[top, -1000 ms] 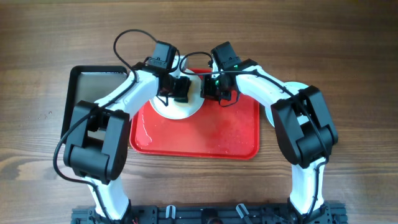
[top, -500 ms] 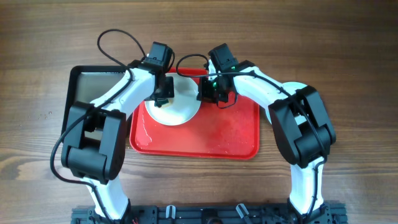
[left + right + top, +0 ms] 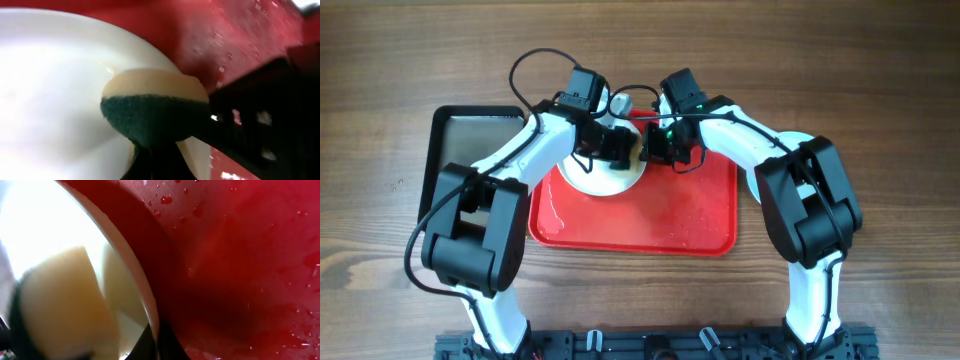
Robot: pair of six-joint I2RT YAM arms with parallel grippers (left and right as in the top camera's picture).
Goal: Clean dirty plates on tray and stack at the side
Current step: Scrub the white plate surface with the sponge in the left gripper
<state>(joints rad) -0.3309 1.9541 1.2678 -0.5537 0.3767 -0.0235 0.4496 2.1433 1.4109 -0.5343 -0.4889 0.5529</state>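
Observation:
A white plate [image 3: 600,180] lies on the upper left part of the red tray [image 3: 670,220]. My left gripper [image 3: 615,148] is shut on a sponge with a tan top and a dark green underside [image 3: 155,110], pressed on the plate's surface [image 3: 50,100] near its right rim. My right gripper [image 3: 648,148] is shut on the plate's right rim [image 3: 145,295], its fingers either side of the edge [image 3: 157,340]. The sponge also shows in the right wrist view [image 3: 65,310]. The wet tray shows red in both wrist views [image 3: 225,40] [image 3: 240,255]. A pale plate [image 3: 795,140] lies on the table, mostly hidden under my right arm.
A black metal tray [image 3: 470,135] lies on the table left of the red tray, partly under my left arm. Water drops and a wet film cover the red tray's floor. The two grippers are very close together over the plate.
My left gripper swung left across the plate with the sponge, then came back right to the plate's right side. My right gripper stayed on the rim.

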